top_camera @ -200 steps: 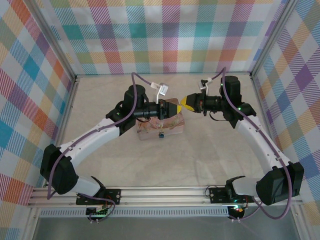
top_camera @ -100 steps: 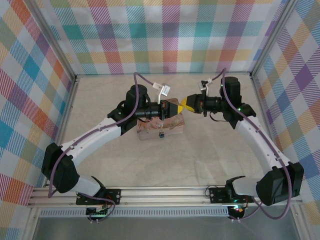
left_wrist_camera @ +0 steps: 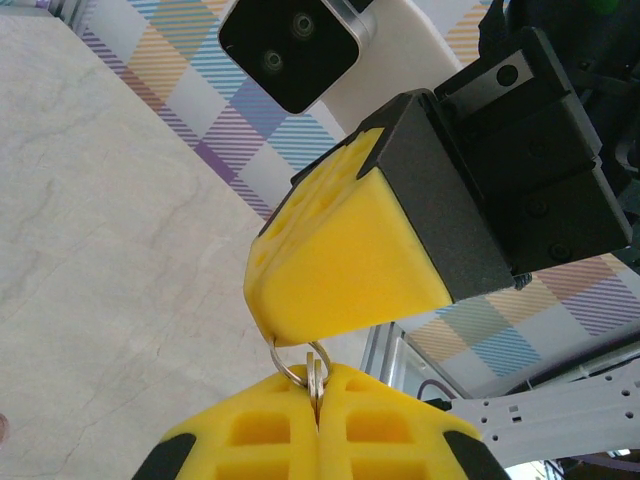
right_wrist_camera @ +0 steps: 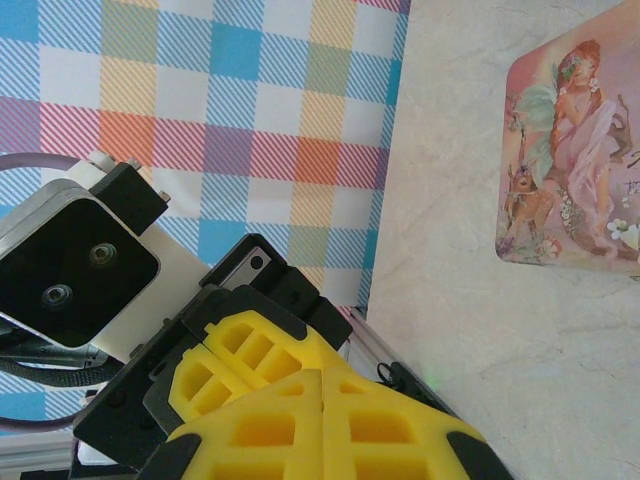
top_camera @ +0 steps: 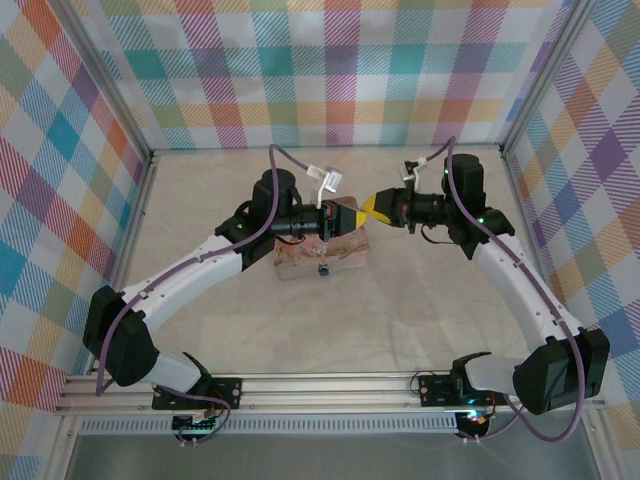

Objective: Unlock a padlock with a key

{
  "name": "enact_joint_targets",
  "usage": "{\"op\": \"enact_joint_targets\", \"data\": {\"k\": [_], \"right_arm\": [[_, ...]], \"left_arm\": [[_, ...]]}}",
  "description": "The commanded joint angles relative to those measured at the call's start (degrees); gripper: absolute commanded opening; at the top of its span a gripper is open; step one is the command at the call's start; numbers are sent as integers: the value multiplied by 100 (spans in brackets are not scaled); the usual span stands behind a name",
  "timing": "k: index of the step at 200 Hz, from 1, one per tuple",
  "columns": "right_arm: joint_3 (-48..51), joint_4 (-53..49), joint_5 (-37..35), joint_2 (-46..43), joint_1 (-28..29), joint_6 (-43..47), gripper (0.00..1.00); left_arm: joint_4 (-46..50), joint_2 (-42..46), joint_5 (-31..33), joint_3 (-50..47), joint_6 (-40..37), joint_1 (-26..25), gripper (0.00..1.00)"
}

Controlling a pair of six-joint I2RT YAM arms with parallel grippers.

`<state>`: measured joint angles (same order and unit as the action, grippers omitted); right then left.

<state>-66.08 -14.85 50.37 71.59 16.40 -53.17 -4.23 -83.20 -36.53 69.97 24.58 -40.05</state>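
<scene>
My left gripper (left_wrist_camera: 318, 400) is shut on a flat metal key (left_wrist_camera: 316, 385), whose blade is hidden between the yellow fingers. The key's ring (left_wrist_camera: 290, 368) runs up into the tip of my right gripper (left_wrist_camera: 272, 335), which meets the left one tip to tip. In the right wrist view the right gripper (right_wrist_camera: 322, 385) is shut, with the left gripper's fingers (right_wrist_camera: 235, 350) just beyond it. In the top view both grippers (top_camera: 345, 215) (top_camera: 378, 207) hover over the pink picture box (top_camera: 335, 255). A small padlock (top_camera: 323, 268) sits at the box's front edge.
The pink box with a fairy picture (right_wrist_camera: 570, 180) lies on the beige table (top_camera: 420, 300). Plaid walls (top_camera: 330, 70) and metal frame rails (top_camera: 150, 200) close in the workspace. The left wrist's cable (top_camera: 290, 155) loops above the arm.
My left gripper has closed; the two grippers stay tip to tip above the box. The left arm's cable loop has shifted slightly.
</scene>
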Motion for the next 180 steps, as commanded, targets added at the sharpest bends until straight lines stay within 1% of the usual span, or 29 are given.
{"op": "enact_joint_targets", "data": {"k": [1,13,31,50,77,114,138,150,180], "right_arm": [[8,15,121,-207,-54,189,2],[17,-2,130,-220,-49,259,8],[37,-70,105,-272,-79,421,25],[244,194,231,-409,-161,483,31],[559,694,498,-600,-217,590,33],[773,817,682,-711,-217,980,31],[989,1138,838,-811,-225,1047,30],[1056,1207,871,-855,-217,1089,28],[1218,1540,1059,-923,-217,999,28]], "left_arm": [[261,-10,94,130,-155,-20,0],[292,5,79,147,-172,-20,0],[348,5,-11,186,-164,-20,0],[353,14,-196,201,-155,-18,0],[352,31,-520,210,-125,-15,0],[251,127,-800,170,-102,-11,0],[132,202,-951,157,-44,11,0],[84,225,-1019,164,-2,19,0],[32,264,-1088,174,43,42,0]]}}
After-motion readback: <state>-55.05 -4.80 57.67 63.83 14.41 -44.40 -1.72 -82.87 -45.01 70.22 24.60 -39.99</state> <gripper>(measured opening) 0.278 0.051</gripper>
